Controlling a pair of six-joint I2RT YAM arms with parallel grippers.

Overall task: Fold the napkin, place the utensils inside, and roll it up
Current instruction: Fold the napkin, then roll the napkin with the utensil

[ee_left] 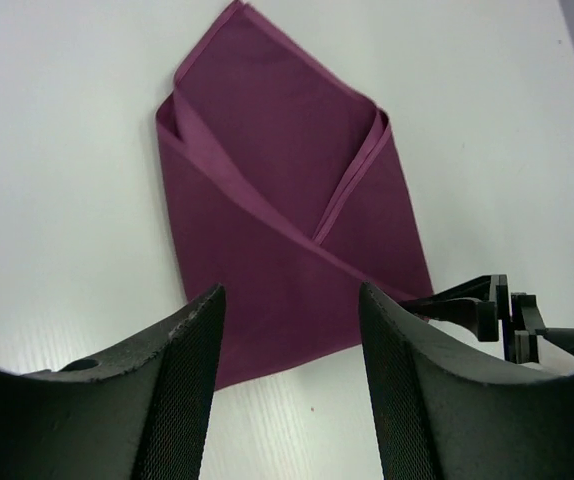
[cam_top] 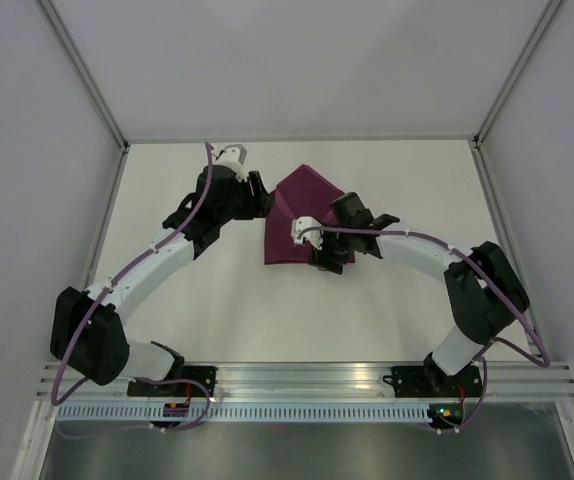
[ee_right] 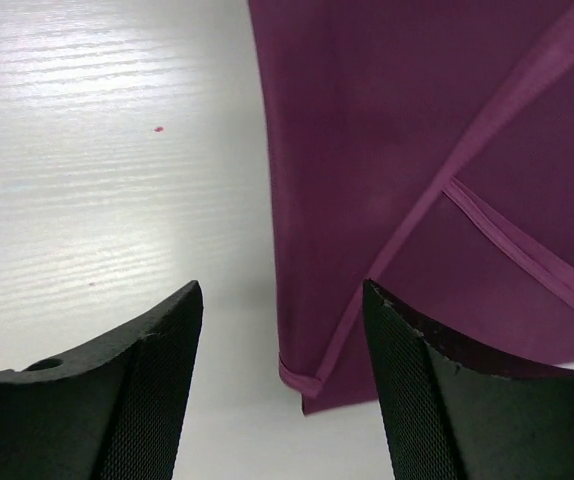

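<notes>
- judging by how the cloth lies, the folding step looks about done: the napkin [cam_top: 295, 225] sits flat on the desk [cam_top: 217, 300] as a pointed packet, with two hemmed flaps crossing over its face.
- no utensils show in any view, and i cannot tell whether they lie tucked under the flaps.
- if they are inside, the next move calls for pinching one edge of the packet and turning it over on itself, kept tight so the thin cloth doesn't spring open. if they are not, they must be found first and a flap lifted for them.
- left hand [cam_top: 260, 195]: released, its fingers spread wide with nothing between them. it sits just beside the packet's far left corner, and its wrist view looks across the whole packet through the gap. i can't make out whether it touches the cloth.
- the napkin lies at the far middle of the desk, between the two hands, with its point toward the far wall and its straight edge toward the arm bases.
- right hand [cam_top: 329, 258]: released too, with its fingers apart and holding nothing. it is at the packet's near right corner. in its wrist view a hemmed corner of the cloth shows between the fingers, with bare desk beside it.
</notes>
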